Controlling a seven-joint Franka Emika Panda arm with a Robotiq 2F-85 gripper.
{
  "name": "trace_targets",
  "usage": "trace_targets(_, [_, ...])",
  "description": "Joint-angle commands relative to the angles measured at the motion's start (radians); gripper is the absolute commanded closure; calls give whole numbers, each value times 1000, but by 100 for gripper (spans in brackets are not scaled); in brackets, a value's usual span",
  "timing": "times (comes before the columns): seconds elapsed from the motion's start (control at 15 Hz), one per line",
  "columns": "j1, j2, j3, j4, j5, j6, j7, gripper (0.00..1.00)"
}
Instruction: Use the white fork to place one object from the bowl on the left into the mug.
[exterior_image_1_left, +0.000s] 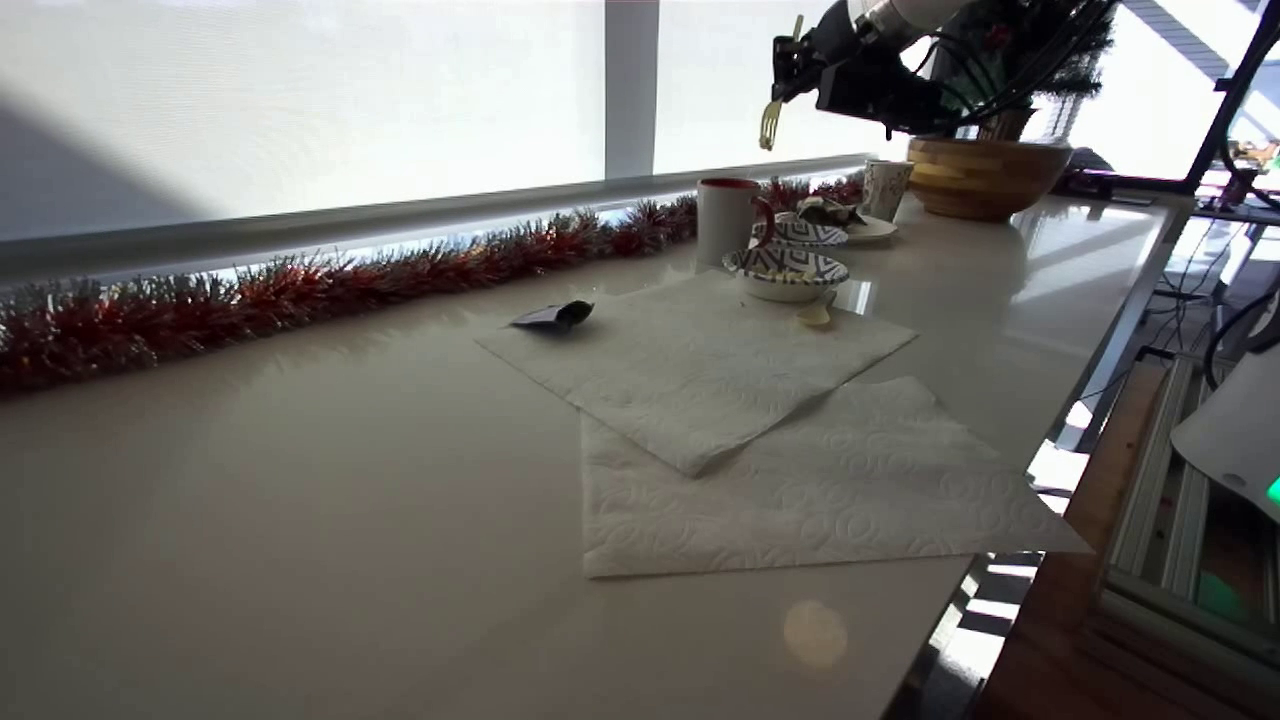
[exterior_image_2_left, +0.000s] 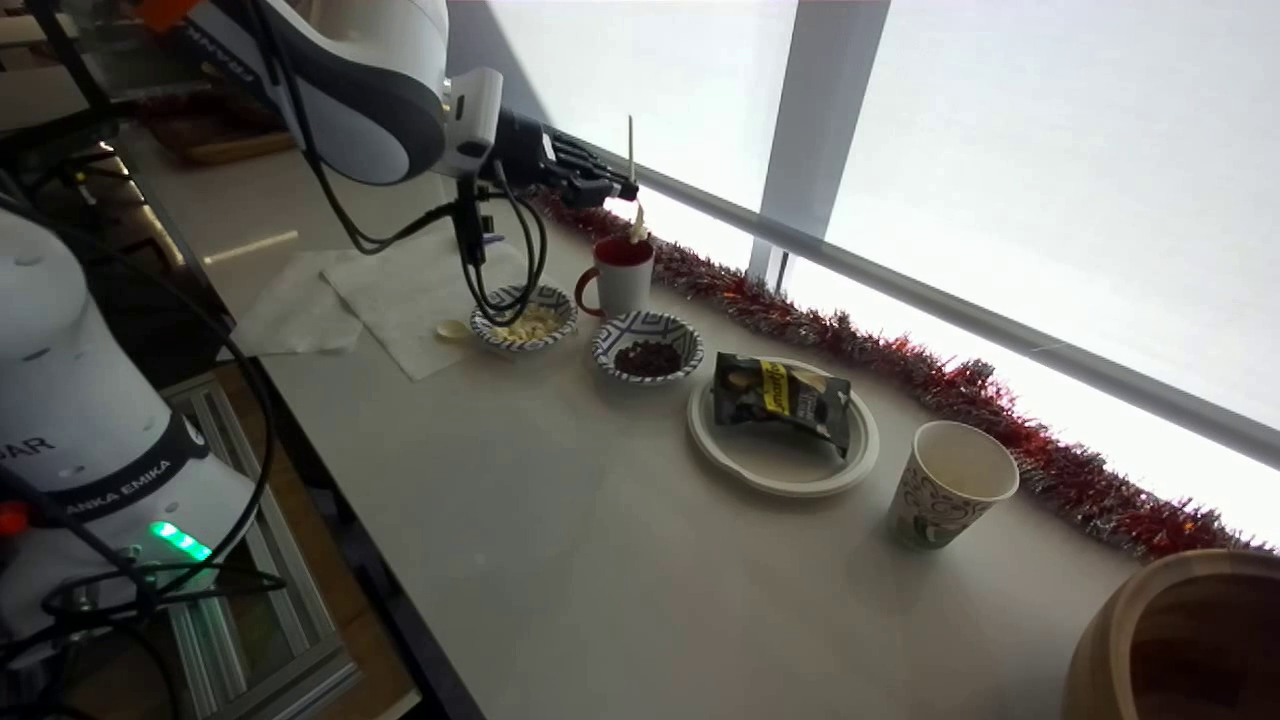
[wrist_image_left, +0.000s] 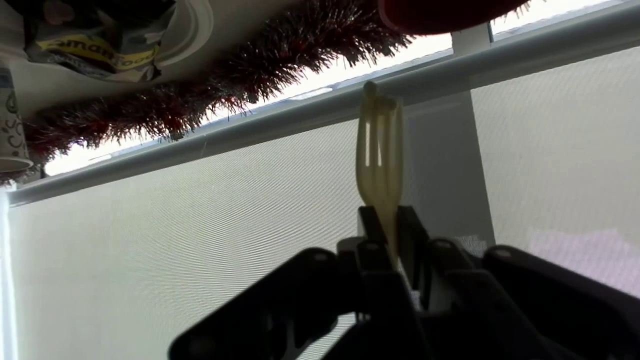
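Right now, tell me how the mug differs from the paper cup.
The mug has a red handle; the paper cup shows none. The mug is plain white outside and red inside; the paper cup is patterned outside and pale inside. Both stand upright, open at the top.

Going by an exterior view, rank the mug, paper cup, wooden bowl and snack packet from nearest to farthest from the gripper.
From the gripper, in an exterior view:
1. Mug: just below it in the picture.
2. Snack packet: on the plate, right of the mug.
3. Paper cup: past the plate.
4. Wooden bowl: lower right corner.
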Motion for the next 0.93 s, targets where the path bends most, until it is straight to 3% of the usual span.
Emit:
trace_targets(0.0, [129,-14,-144,20,19,39,37,97])
trace_targets(0.13, [199,-38,-220,30,39,79,31,97])
trace_targets(0.2, [140,-11,-159,16,14,33,1,87])
trace_targets(0.4, [187,-23,-208,25,24,59,1,87])
trace_targets(0.47, [188,-25,-209,25,24,60,1,97])
trace_targets(0.6, [179,-24,-208,37,94,103,-34,97])
trace_targets(0.87, [189,-12,-240,68,175,216,14,97])
